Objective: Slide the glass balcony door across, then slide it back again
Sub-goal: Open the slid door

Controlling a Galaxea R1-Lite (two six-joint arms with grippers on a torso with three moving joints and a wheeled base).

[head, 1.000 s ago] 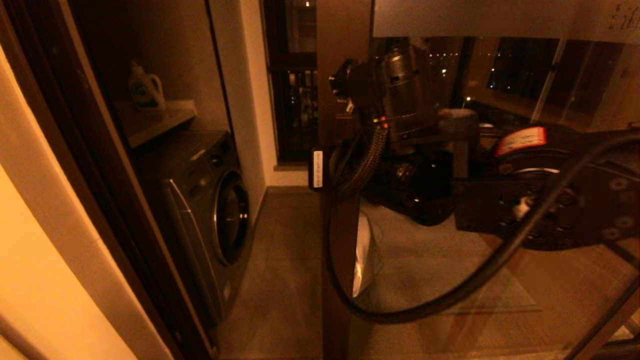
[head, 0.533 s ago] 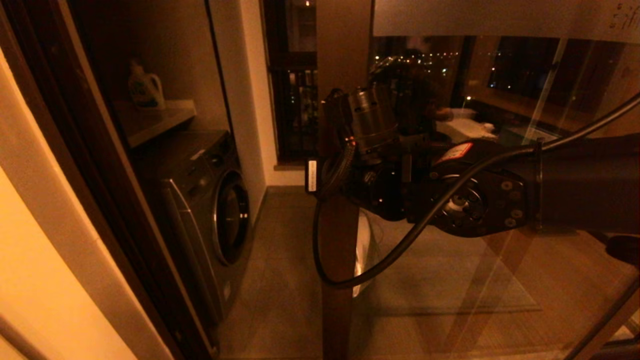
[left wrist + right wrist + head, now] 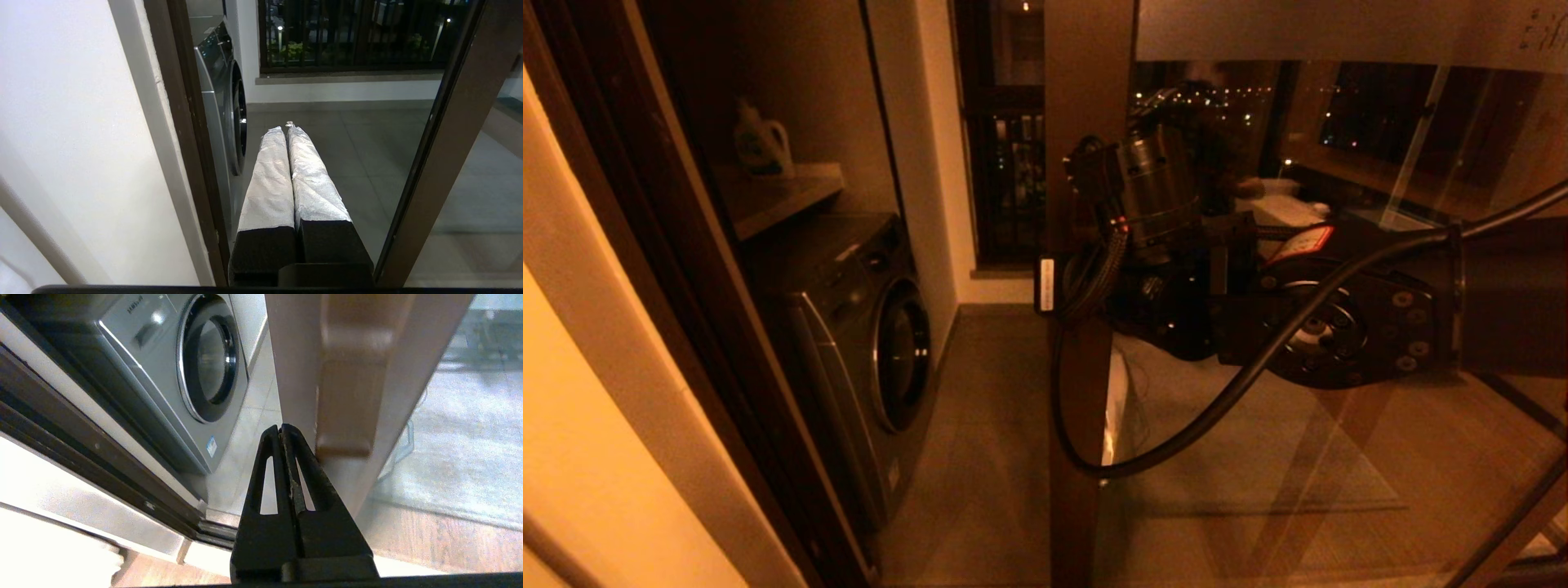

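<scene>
glass balcony door (image 3: 1086,122): stile mid-doorway, opening toward washing machine (image 3: 866,343) | right gripper (image 3: 282,428): fingers closed, empty, against stile beside pull handle (image 3: 347,396) | left gripper (image 3: 286,128): fingers closed, empty, in doorway opening

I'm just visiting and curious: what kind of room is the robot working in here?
Most likely a home's laundry balcony at night. A front-loading washing machine stands under a shelf holding a detergent bottle, a barred window shows outdoor lights, and the glass balcony door divides it from a wood-floored room.
</scene>
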